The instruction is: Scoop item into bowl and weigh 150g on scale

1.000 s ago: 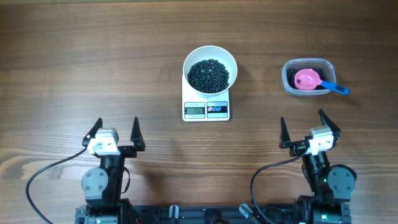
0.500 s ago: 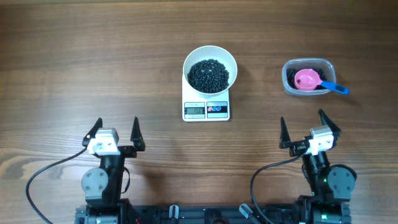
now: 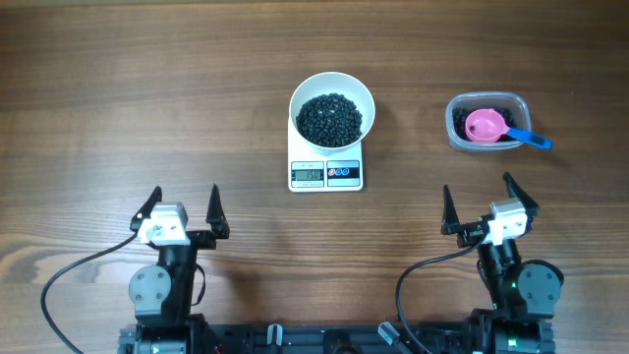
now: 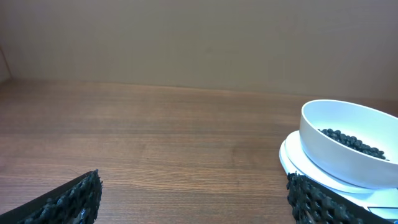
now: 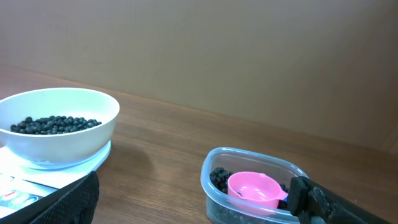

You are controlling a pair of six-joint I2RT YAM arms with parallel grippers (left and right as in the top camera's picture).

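The white bowl [image 3: 332,93] stands on the white scale [image 3: 325,172] at the table's middle, and a heap of black beans [image 3: 330,119] fills it. Its rim [image 4: 348,112] and the beans [image 4: 351,142] show at the right of the left wrist view; the bowl [image 5: 59,134] is at the left of the right wrist view. My left gripper [image 3: 182,209] rests open and empty near the front left. At the front right my right gripper [image 3: 484,204] stands open, holding nothing. Both are well short of the scale.
A clear plastic tub [image 3: 485,123] at the back right holds more black beans and a pink scoop [image 3: 485,125] with a blue handle [image 3: 531,139]. In the right wrist view the tub [image 5: 249,199] lies just ahead, the scoop [image 5: 255,188] inside it.
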